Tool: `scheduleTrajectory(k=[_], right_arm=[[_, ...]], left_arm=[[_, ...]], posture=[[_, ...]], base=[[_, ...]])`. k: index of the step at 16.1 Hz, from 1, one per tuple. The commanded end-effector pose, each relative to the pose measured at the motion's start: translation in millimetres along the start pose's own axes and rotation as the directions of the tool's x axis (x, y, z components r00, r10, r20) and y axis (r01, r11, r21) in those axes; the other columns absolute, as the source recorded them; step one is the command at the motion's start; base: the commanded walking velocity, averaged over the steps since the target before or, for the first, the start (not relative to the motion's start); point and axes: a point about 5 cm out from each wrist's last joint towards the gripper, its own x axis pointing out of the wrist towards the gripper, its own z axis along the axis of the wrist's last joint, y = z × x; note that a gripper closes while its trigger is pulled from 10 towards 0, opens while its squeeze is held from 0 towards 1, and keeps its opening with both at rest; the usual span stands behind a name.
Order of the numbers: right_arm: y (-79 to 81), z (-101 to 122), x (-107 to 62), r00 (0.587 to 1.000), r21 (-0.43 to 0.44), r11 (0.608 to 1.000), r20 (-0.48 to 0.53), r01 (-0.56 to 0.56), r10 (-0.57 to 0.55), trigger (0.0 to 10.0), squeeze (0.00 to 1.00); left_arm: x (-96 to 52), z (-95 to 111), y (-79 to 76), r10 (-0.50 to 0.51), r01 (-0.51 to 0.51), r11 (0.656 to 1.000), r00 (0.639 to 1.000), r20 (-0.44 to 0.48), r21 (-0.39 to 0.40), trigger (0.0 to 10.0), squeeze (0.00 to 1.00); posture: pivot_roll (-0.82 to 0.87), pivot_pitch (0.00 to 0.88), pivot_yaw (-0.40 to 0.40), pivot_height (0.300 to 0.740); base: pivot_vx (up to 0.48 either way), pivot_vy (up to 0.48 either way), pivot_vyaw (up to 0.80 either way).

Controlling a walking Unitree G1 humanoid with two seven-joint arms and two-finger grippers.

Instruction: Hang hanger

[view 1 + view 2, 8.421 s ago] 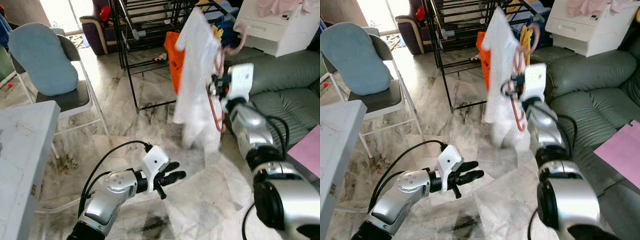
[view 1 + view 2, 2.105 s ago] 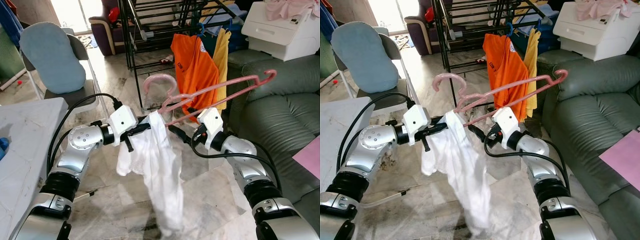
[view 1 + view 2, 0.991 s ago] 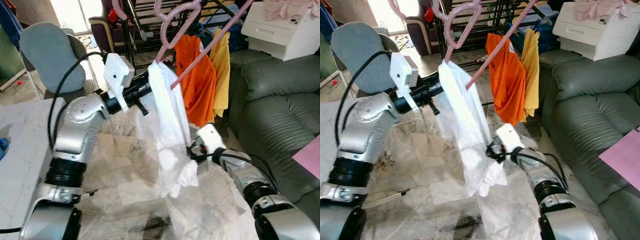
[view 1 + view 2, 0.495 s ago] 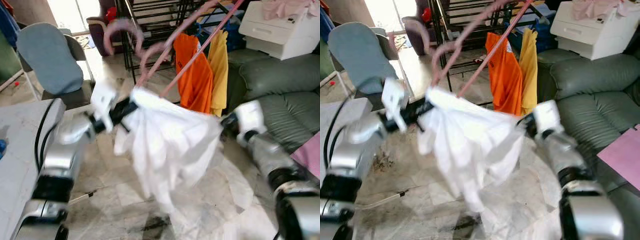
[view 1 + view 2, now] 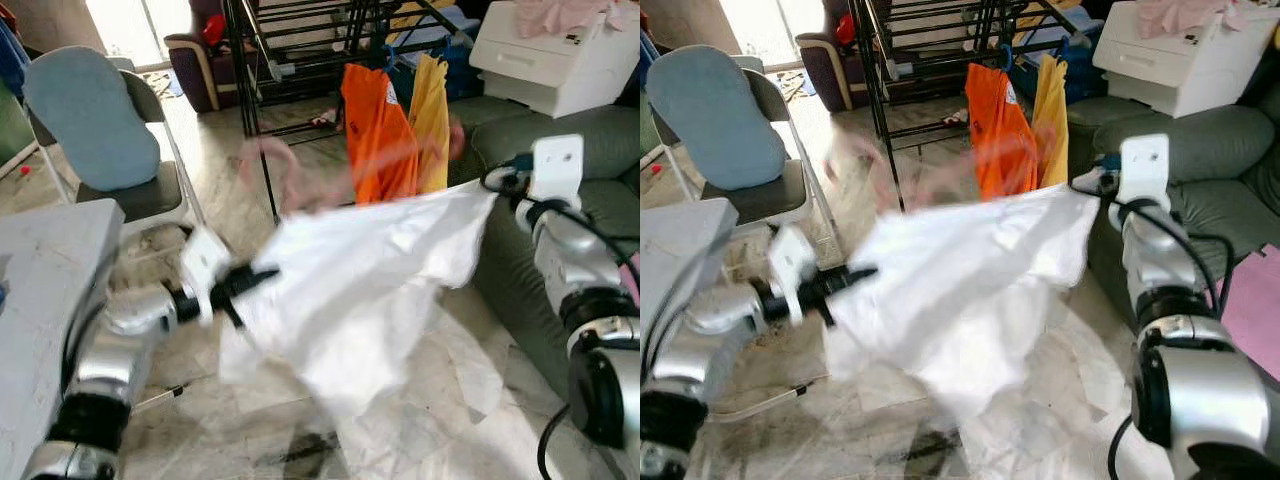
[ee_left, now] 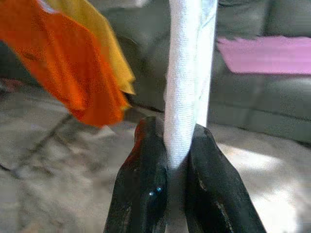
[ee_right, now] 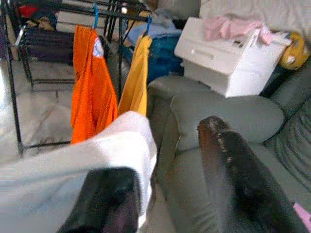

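Note:
A white garment [image 5: 360, 290] hangs stretched in the air between my two grippers. My left gripper [image 5: 258, 279] holds its lower left end; in the left wrist view the two fingers [image 6: 146, 170] are shut on a fold of the white cloth [image 6: 184, 87]. My right gripper [image 5: 494, 186] is at the raised right corner, by the sofa. Its fingers [image 7: 233, 165] stand apart, and the cloth [image 7: 97, 155] lies draped over one of them. The pink hanger [image 5: 285, 170] is a motion blur just above the garment's top edge.
A black drying rack [image 5: 300, 50] stands behind, with an orange shirt [image 5: 368, 120] and a yellow one [image 5: 432, 105] hung on it. A green sofa [image 5: 600, 130] with a white box [image 5: 560, 55] is right. A folding chair [image 5: 110, 130] and grey table [image 5: 40, 270] are left.
My right gripper has swung out to the right, pulling the garment wide. My left gripper has risen. The hanger has come down from upright and blurs across the garment's top.

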Motion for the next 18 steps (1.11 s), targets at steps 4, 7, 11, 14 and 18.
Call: scheduleTrajectory(k=[4, 7, 11, 14, 18], right_arm=[[-12.3, 12, 2.7, 0.998, 0.023, 0.998, 0.028, 0.063, -0.063, 0.0, 0.00], [-7.6, 10, 2.8, 0.999, 0.027, 0.999, 0.025, 0.044, -0.045, 0.0, 0.00], [1.9, 8, 2.7, 1.000, 0.028, 1.000, 0.026, 0.003, -0.004, 0.0, 0.00], [16.1, 9, 3.2, 0.997, 0.024, 0.998, 0.039, -0.065, 0.064, 0.0, 0.00], [60.2, 14, -0.9, 0.962, 0.053, 0.966, 0.120, -0.252, 0.244, 0.0, 0.00]], left_arm=[[-9.9, -13, -7.4, -0.097, 0.102, 0.994, 0.988, -0.117, 0.042, 0.0, 0.00], [-9.2, -26, -2.3, -0.065, 0.090, 0.989, 0.975, -0.211, 0.114, 0.0, 0.00], [2.0, -41, 8.9, 0.082, -0.044, 0.990, 0.952, -0.296, 0.130, 0.0, 0.00], [13.9, -42, 18.0, 0.207, -0.178, 0.977, 0.932, -0.297, 0.120, 0.0, 0.00], [29.8, -46, 23.0, 0.406, -0.417, 0.909, 0.869, -0.283, 0.025, 0.0, 0.00]], posture=[[-0.09, 0.000, 0.017, 0.740], [-0.09, 0.000, 0.023, 0.740], [-0.10, 0.000, 0.027, 0.740], [-0.10, 0.000, 0.026, 0.740], [-0.10, 0.000, 0.026, 0.740]], base=[[0.000, 0.000, 0.00], [0.000, 0.000, 0.00], [0.000, 0.000, 0.00], [0.000, 0.000, 0.00], [0.000, 0.000, 0.00]])
